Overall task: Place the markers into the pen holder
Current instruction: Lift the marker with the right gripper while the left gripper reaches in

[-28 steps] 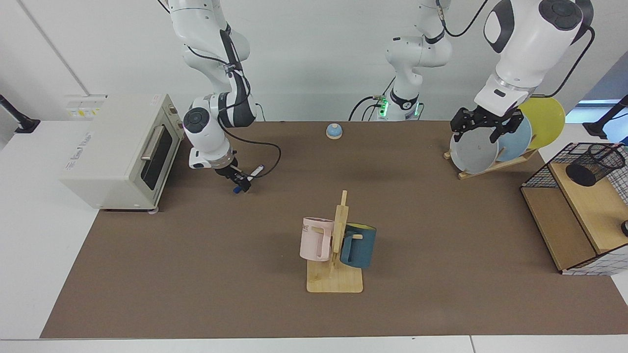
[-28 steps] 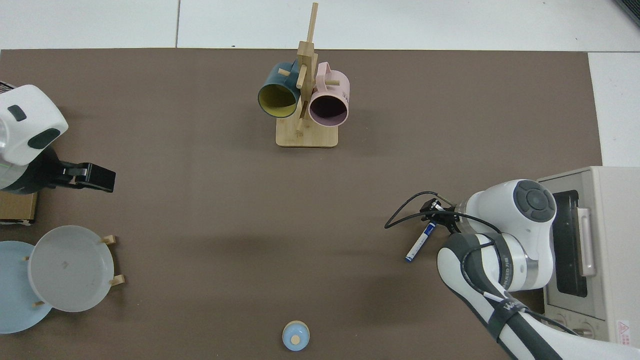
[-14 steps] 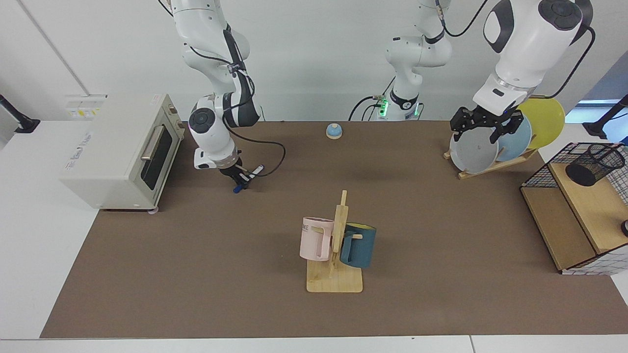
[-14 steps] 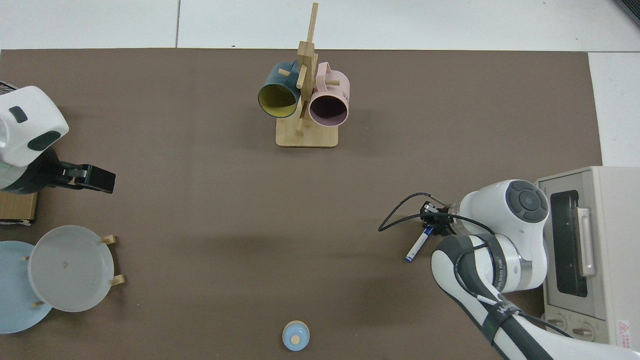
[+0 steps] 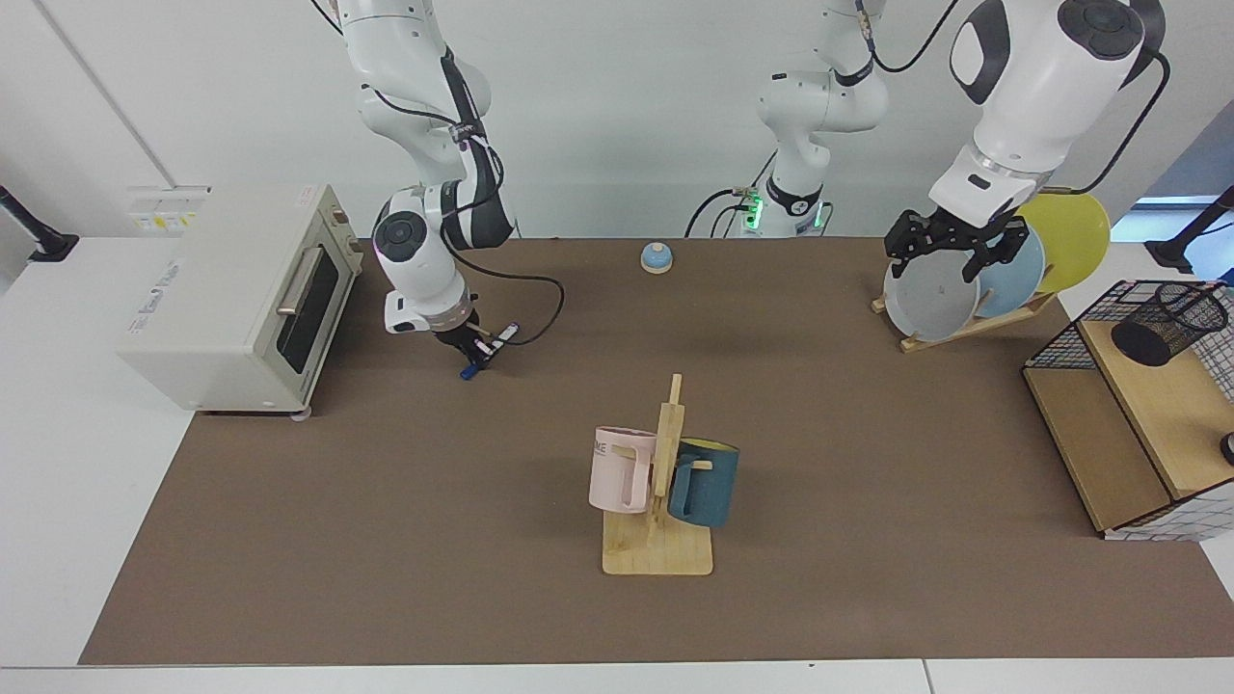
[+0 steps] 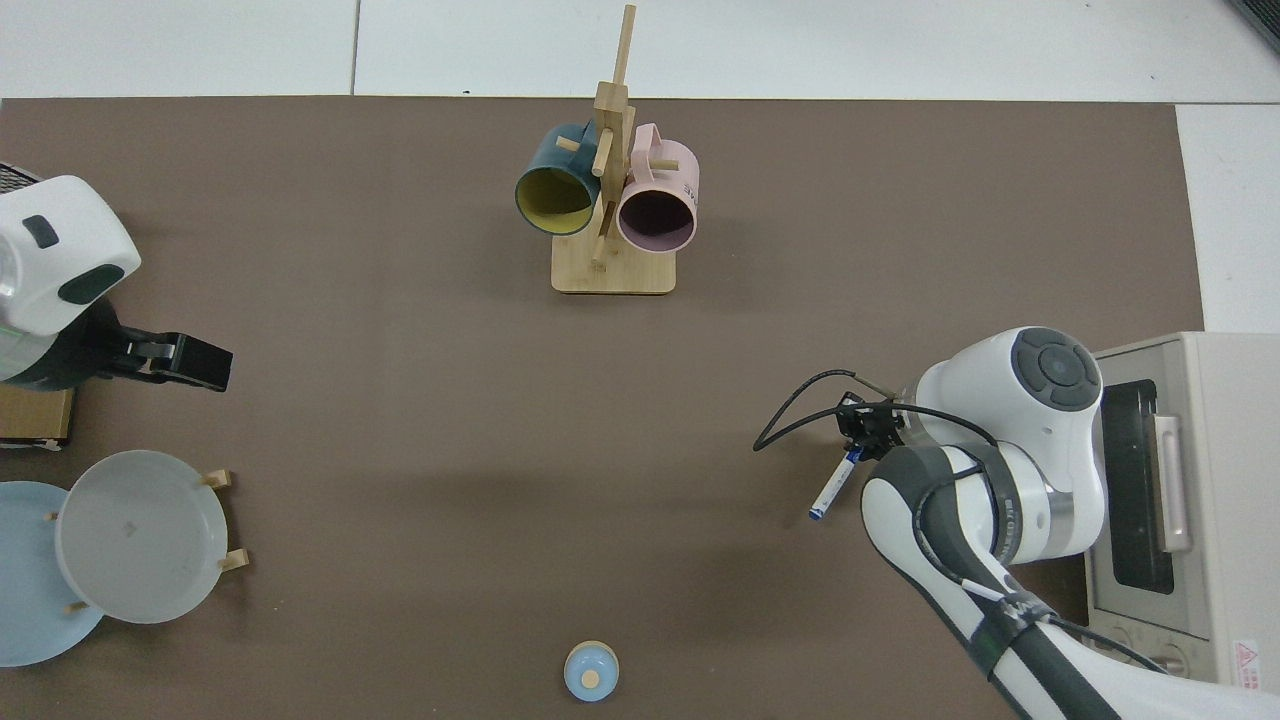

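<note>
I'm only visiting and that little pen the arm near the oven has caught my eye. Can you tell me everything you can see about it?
The marker is a slim white whiteboard pen with a blue cap and a blue band. The right gripper is shut on its blue-capped end, so it hangs tilted just above the brown table mat, beside the toaster oven. Only the fingers touch it. The mesh pen holder stands far across the table on the wooden shelf.

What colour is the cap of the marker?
Blue, on the marker with a white body; the top view shows it best.
</note>
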Controlling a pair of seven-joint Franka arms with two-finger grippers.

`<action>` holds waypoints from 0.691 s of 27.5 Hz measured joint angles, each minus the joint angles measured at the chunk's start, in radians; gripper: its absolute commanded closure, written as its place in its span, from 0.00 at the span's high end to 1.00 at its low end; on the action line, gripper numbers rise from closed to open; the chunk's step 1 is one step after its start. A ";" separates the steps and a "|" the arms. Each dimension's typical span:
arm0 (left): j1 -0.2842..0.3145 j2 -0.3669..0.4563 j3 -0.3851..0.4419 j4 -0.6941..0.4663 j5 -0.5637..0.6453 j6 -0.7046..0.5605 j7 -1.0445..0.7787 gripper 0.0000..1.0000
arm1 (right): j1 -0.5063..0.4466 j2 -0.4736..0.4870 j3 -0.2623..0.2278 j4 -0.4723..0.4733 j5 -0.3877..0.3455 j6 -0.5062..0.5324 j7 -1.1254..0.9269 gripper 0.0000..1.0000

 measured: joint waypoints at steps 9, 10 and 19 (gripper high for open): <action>-0.021 0.000 -0.002 0.000 -0.008 -0.011 0.002 1.00 | 0.054 0.000 0.002 0.120 0.157 -0.102 0.141 0.00; -0.023 0.000 -0.002 0.000 -0.016 -0.011 0.002 1.00 | 0.065 0.000 0.003 0.130 0.176 -0.105 0.160 0.00; -0.025 -0.002 0.001 0.000 -0.106 -0.011 0.195 1.00 | 0.154 0.000 0.008 0.210 0.440 -0.107 0.324 0.00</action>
